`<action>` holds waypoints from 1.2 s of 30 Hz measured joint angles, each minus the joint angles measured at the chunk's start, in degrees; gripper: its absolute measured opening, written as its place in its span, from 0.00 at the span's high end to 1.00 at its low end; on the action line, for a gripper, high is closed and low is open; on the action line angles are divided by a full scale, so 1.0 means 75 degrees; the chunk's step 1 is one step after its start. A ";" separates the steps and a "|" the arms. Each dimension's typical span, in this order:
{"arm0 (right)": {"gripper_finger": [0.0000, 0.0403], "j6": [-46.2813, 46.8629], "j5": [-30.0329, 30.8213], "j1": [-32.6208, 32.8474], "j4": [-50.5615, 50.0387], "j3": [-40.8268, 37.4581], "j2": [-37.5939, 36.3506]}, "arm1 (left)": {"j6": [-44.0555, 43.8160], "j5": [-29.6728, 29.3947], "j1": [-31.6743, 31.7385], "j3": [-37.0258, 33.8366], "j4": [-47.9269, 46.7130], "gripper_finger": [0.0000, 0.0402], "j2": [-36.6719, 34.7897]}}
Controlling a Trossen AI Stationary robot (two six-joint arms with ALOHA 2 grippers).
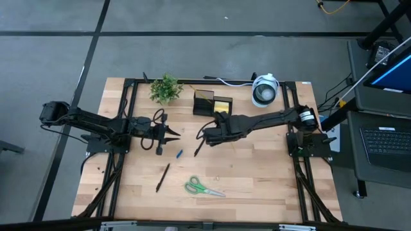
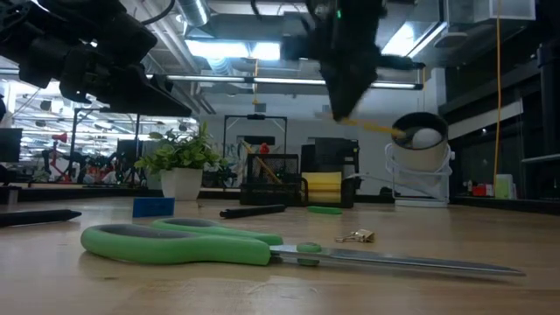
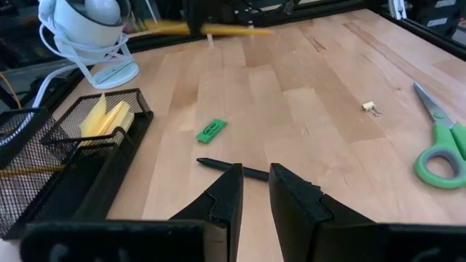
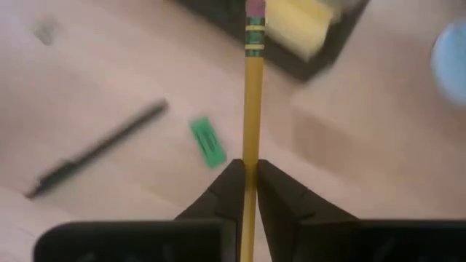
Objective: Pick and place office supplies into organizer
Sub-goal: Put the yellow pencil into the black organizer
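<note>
Your scissors (image 1: 204, 188) lie nearest on the surface (image 1: 257, 186). The right pincer (image 4: 250, 169), pinching a pencil (image 4: 253, 94), hovers short of the organizer (image 1: 213, 102) at the far edge; a loose pinch could tilt it past the slot. Left pincer (image 3: 254, 175) idles, slightly spread.

Potted plant (image 1: 166, 88), corded round device (image 1: 264, 90)

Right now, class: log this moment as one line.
right gripper: shut on pencil, near organizer | left gripper: open, empty | scissors: on table
</note>
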 joint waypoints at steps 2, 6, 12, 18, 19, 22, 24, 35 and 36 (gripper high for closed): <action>0.90 -0.0249 0.0489 0.0105 -0.0094 0.0379 -0.0003 | -0.0130 0.0000 0.0000 0.0000 0.0000 0.84 0.0000; 0.90 -0.0776 0.1390 0.0308 -0.0079 0.1030 -0.0006 | -0.0249 0.0000 0.0000 0.0000 0.0000 0.84 0.0000; 0.90 -0.1041 0.2794 0.0592 -0.0072 0.1459 -0.0012 | -0.0365 0.0000 0.0000 0.0000 0.0000 0.84 0.0000; 0.90 -0.0570 0.3496 0.0753 0.0024 0.1243 -0.0015 | -0.0536 0.0000 0.0000 0.0000 0.0000 0.84 0.0000; 0.90 -0.0439 0.3601 0.0786 0.0110 0.1160 -0.0015 | -0.0537 0.0000 0.0000 0.0000 0.0000 0.84 0.0000; 0.90 -0.0160 0.4047 0.0866 0.0603 0.0759 -0.0017 | -0.0537 0.0000 0.0000 0.0000 0.0000 0.84 0.0000; 0.90 -0.0151 0.4198 0.0888 0.1020 0.0438 -0.0017 | -0.0537 0.0000 0.0000 -0.0001 0.0000 0.84 0.0000; 0.92 -0.0218 0.5272 0.0732 0.3174 -0.1048 -0.0017 | -0.0478 0.0000 0.0000 0.0000 0.0000 0.84 0.0000; 0.92 -0.0221 0.5356 0.0709 0.3277 -0.1091 -0.0017 | -0.0478 0.0000 0.0000 0.0000 0.0000 0.84 0.0000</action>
